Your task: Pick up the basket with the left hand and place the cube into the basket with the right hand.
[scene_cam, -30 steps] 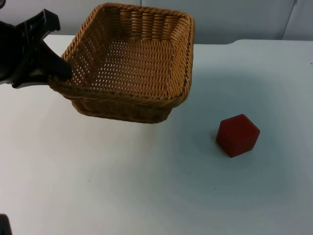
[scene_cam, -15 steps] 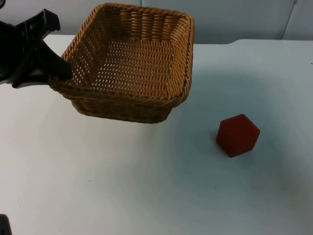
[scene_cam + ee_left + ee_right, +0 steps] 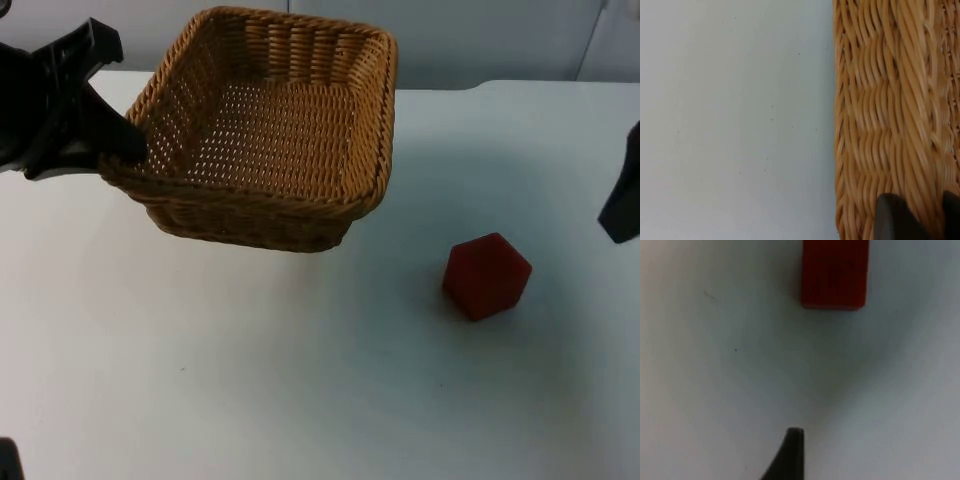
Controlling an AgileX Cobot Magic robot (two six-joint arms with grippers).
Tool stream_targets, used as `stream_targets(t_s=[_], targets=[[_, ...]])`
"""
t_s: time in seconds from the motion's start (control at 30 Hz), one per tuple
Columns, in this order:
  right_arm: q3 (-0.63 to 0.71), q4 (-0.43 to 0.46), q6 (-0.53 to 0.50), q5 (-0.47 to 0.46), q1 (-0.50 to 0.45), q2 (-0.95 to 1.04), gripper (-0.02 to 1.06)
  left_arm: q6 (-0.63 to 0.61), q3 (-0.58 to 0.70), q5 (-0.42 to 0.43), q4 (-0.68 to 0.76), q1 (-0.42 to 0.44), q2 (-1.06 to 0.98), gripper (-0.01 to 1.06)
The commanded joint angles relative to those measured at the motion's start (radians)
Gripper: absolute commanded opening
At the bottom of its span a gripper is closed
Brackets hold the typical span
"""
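A woven wicker basket [image 3: 268, 130] is held up over the back left of the table in the top view, with nothing inside it. My left gripper [image 3: 118, 150] is shut on the basket's left rim. In the left wrist view the rim [image 3: 875, 125] passes between the two fingertips [image 3: 894, 220]. A red cube [image 3: 487, 275] rests on the white table to the right of the basket and nearer the front. My right gripper [image 3: 622, 200] comes in at the right edge, behind and to the right of the cube and apart from it. The right wrist view has the cube [image 3: 835, 272] ahead on the table.
The white table [image 3: 300, 380] stretches out in front of the basket and the cube. The grey partition wall [image 3: 480, 40] stands close behind the basket. A soft shadow lies under the basket's near side.
My right gripper has come into the top view at the right edge. The basket, the left gripper and the cube have not moved.
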Motion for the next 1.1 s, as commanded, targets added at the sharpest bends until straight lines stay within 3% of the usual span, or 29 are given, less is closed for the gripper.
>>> stream_targets(t_s=[0.0,0.1,0.2,0.37,0.5,1.07], targets=[[-0.024,-0.026,0.042,-0.054,0.057,0.036,0.73,0.001,0.001,0.030,-0.029,-0.002,-0.014,0.00],[-0.075,-0.021,0.066,-0.064,0.118,0.093,0.47,0.001,0.001,0.030,-0.029,-0.002,-0.014,0.00],[-0.121,-0.018,0.070,-0.053,0.142,0.139,0.44,0.001,0.001,0.030,-0.029,-0.002,-0.014,0.00],[-0.215,-0.018,0.070,-0.021,0.155,0.224,0.56,0.001,0.001,0.030,-0.029,-0.002,-0.014,0.00],[-0.260,-0.055,0.093,-0.014,0.155,0.292,0.80,0.001,0.001,0.030,-0.029,-0.002,-0.014,0.00],[-0.258,-0.038,0.106,-0.108,0.155,0.428,0.80,0.001,0.001,0.025,-0.029,-0.002,-0.014,0.00]])
